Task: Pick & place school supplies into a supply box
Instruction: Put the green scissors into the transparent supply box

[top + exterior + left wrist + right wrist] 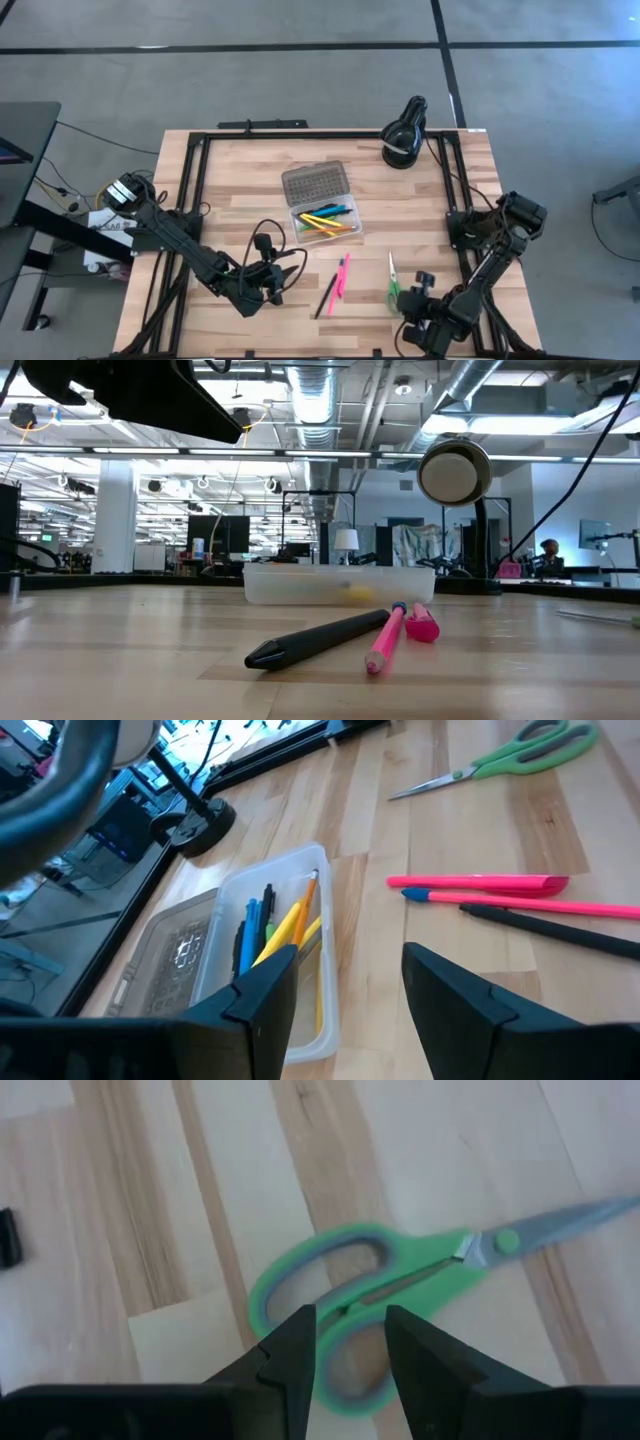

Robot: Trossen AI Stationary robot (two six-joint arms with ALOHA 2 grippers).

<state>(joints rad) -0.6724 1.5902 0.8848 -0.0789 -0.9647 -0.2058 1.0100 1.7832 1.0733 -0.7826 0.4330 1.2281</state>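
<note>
My left gripper hangs released, jaws apart, at about 7 o'clock from the supply box, which sits mid-desk with lid open and several pens inside. A dark pen and pink pens lie at 6 o'clock from the box. My right gripper hovers over the green scissors, jaws seemingly parted.
</note>
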